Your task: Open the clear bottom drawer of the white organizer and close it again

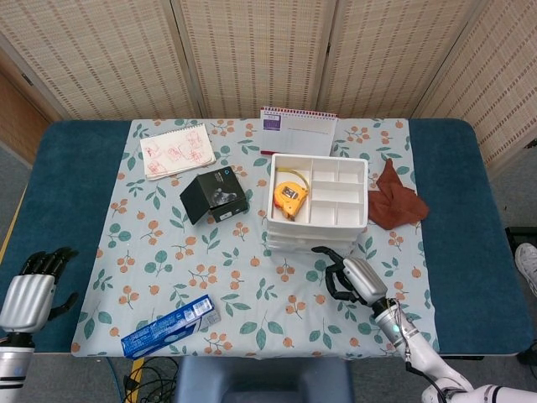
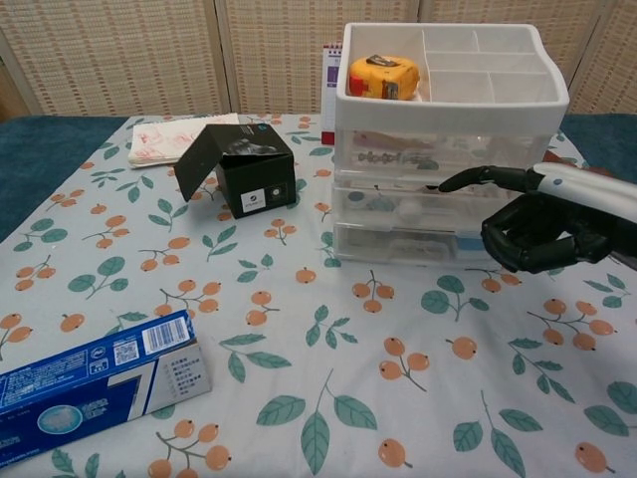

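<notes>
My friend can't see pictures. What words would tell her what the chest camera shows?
A black robot hand hovers at the front of a white organizer of clear drawers, one finger pointing out, holding nothing. A yellow tape measure sits in the top tray. On the flowery tablecloth lie a black box and a blue toothpaste box.
</notes>
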{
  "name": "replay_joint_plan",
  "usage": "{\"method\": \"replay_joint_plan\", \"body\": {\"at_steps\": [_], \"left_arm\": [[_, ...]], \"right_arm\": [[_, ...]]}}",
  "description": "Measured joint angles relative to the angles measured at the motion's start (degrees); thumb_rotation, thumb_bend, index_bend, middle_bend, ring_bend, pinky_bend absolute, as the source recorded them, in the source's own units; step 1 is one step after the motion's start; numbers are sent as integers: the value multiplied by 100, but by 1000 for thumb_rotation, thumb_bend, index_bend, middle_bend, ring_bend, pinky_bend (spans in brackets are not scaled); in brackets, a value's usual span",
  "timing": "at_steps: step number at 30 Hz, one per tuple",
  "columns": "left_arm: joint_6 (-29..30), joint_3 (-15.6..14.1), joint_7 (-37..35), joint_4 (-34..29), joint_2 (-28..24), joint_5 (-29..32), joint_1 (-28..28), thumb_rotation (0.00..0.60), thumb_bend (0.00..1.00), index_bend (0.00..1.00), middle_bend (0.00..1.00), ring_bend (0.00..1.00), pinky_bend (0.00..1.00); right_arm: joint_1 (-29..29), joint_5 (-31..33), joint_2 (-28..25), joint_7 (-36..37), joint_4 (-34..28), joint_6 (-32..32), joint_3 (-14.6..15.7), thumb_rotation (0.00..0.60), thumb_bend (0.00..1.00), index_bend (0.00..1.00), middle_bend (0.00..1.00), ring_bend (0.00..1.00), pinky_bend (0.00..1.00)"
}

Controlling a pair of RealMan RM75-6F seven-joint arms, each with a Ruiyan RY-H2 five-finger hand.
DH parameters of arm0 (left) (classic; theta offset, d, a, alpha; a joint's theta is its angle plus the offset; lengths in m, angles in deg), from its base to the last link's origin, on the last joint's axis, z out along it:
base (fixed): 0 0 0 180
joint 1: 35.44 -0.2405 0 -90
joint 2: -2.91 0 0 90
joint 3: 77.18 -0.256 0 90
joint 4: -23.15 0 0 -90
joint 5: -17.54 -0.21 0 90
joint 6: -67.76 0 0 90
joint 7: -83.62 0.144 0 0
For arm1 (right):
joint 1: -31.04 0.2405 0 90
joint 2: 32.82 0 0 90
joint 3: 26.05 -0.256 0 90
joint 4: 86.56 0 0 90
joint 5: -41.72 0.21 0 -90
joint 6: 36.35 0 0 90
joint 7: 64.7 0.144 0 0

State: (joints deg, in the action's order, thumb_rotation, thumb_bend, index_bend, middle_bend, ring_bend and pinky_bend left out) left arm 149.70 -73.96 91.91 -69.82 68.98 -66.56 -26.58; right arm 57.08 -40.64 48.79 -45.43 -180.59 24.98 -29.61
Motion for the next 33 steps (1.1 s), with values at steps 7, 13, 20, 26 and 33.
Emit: {"method": "replay_joint_plan", "body": {"at_steps": [7,13,20,26,33], "left_arm": [[-28,-1,-2,13,20,6,19,600,244,201,190,213,150],[-39,-4,2,18,27,20,24,600,244,201,190,213,151],[-53,-17,1,24,33,36,21,600,244,201,190,213,151],[-64,-23,6,26,42,39,26,600,244,201,191,213,151],[20,-8,-50,73,70,-4,10,600,244,212,190,213,151]], "right_arm": [[-54,252,-109,-315,26,23,-74,600,660,135,727,893,1000],[-37,371,-119,-337,84,-103,-95,600,661,135,727,893,1000],[11,463,-86,-324,139,-237,-126,600,661,135,727,893,1000],[59,592,-76,-362,195,-378,-162,600,660,136,727,894,1000],[77,647,-144,-426,112,-480,-139,600,660,254,728,899,1000]]}}
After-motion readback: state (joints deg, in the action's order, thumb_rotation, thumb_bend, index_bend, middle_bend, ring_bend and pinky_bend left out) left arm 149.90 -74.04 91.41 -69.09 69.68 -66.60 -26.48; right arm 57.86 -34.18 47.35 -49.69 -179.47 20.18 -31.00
